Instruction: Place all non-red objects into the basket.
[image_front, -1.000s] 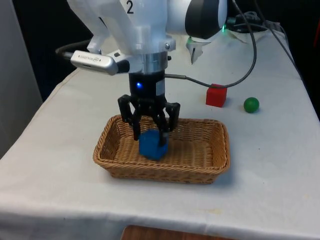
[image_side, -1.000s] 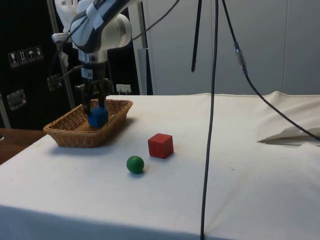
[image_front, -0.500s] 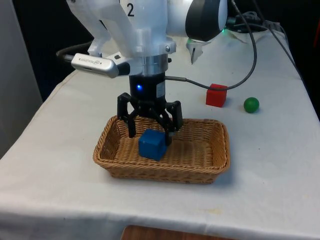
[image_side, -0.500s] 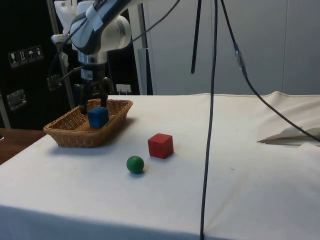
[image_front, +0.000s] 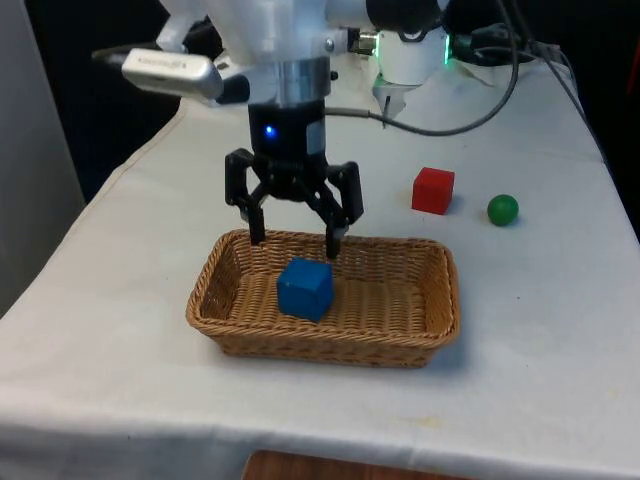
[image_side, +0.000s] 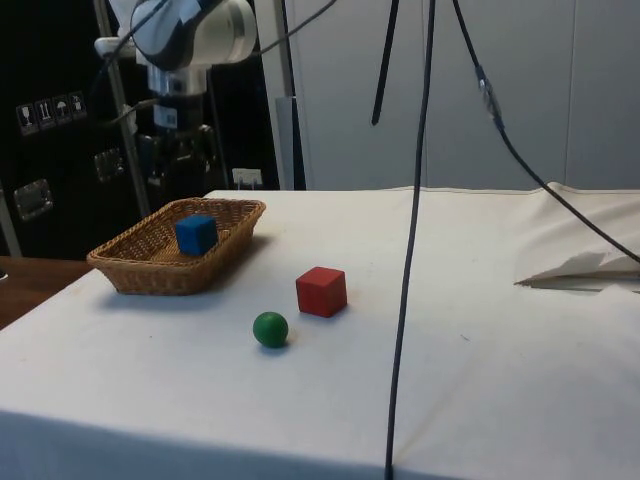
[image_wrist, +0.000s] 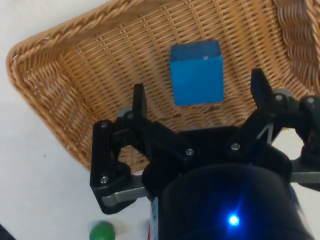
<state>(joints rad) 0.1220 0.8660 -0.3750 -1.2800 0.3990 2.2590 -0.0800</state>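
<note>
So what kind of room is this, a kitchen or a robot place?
Probably a robot lab. A gripper hangs over a wicker basket on a cloth-covered table, with cables dangling and toy-like test pieces: a blue cube, red cube, green ball.

Blue cube (image_front: 304, 288) sits flat in wicker basket (image_front: 430, 310), just left of its middle in the front view. Green ball (image_front: 503, 209) on cloth, at basket's 1 o'clock, well apart.

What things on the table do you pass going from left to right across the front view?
Woven wicker basket with the blue cube lying inside it, then the red cube, then the small green ball. The open black hand hangs above the basket.
</note>
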